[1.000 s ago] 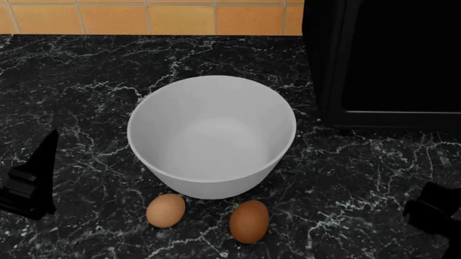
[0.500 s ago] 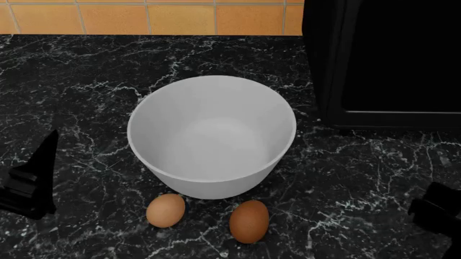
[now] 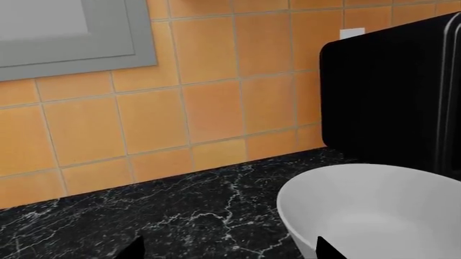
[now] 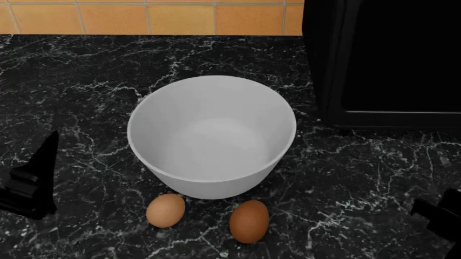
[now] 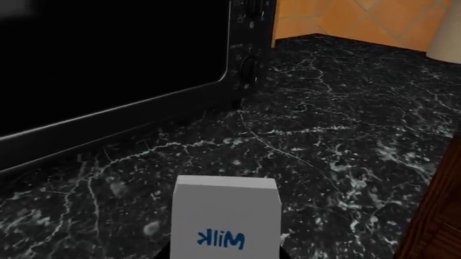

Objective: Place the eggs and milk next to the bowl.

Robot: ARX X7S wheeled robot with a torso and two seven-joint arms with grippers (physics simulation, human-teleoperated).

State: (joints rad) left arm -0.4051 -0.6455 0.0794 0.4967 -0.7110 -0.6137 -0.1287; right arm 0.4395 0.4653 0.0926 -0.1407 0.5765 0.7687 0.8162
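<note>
Left wrist view, wall: orange tiled wall (image 3: pixel 216 108) with a grey framed panel (image 3: pixel 68 32) high up; a black marbled tabletop (image 3: pixel 180 216) runs below it.
Left wrist view, bowl: the white bowl (image 3: pixel 374 210) stands on the tabletop, with the black oven (image 3: pixel 392 86) behind it against the tiles.
Left wrist view, left pincer: only two dark finger tips (image 3: pixel 133 249) show at the frame edge, set wide apart with nothing between them, so it looks spread and empty.
Head view, bowl: the bowl (image 4: pixel 211 135) sits mid-tabletop (image 4: pixel 86 81), empty, the fixed mark that everything else must end up beside.
Head view, eggs: the tan egg (image 4: pixel 165 210) lies at the bowl's 7 o'clock and the brown egg (image 4: pixel 249 220) at its 5 o'clock, both just beside its base, apart from each other. I judge the egg part done.
Head view, oven: the oven (image 4: pixel 389 65) stands at the bowl's 2 o'clock.
Head view, left pincer: the left pincer (image 4: pixel 29 186) waits at the bowl's 8 o'clock, well apart and idle.
Head view, right pincer: the right pincer (image 4: pixel 439 218) is at 4 o'clock, mostly cut off; its state cannot be told here.
Right wrist view, milk: the milk (image 5: pixel 226 221) carton fills the near edge, upright, lettering mirrored, dark shapes flanking its base. It seems to sit in the right pincer, but the fingers are hidden, so I cannot tell if it is clamped.
Right wrist view, surroundings: the oven (image 5: pixel 115 59) front with knobs lies beyond.
Judgement: the milk has yet to reach the bowl.
</note>
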